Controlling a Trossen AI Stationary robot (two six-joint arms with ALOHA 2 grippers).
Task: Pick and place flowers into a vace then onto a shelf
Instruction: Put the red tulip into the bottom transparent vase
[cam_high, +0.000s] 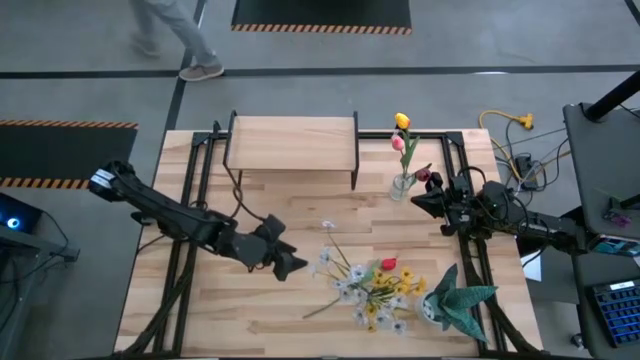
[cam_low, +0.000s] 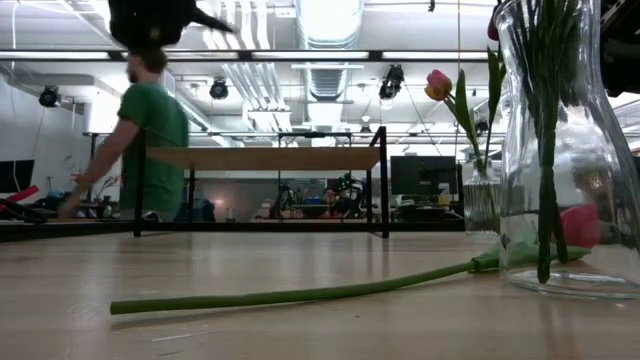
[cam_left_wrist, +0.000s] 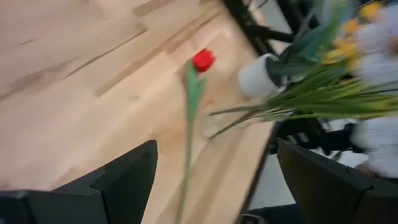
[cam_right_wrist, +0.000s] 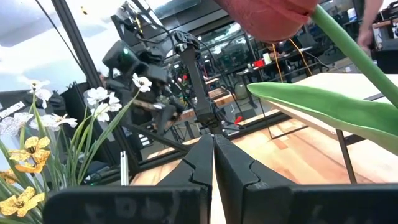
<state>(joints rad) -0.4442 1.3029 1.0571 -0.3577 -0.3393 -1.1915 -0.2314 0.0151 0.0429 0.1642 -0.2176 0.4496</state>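
Note:
My left gripper (cam_high: 287, 263) hovers open over the table's middle, left of the flowers. In its wrist view a red tulip (cam_left_wrist: 202, 60) lies flat on the wood ahead of my open gripper (cam_left_wrist: 217, 199). White and yellow blooms (cam_high: 375, 292) stand in a clear vase (cam_low: 560, 150). A second glass vase (cam_high: 402, 186) near the far right holds a yellow tulip (cam_high: 402, 122) and a pink tulip (cam_high: 408, 143). My right gripper (cam_high: 418, 204) is shut beside that vase. A dark maroon tulip (cam_right_wrist: 267, 12) passes above its shut fingertips (cam_right_wrist: 213, 155), with nothing between them.
The low shelf (cam_high: 292, 135) stands at the table's far edge, its board bare. A spiky green plant in a white pot (cam_high: 455, 305) sits at the near right. A person (cam_high: 175, 40) walks beyond the far edge. Bare wood lies between the shelf and the flowers.

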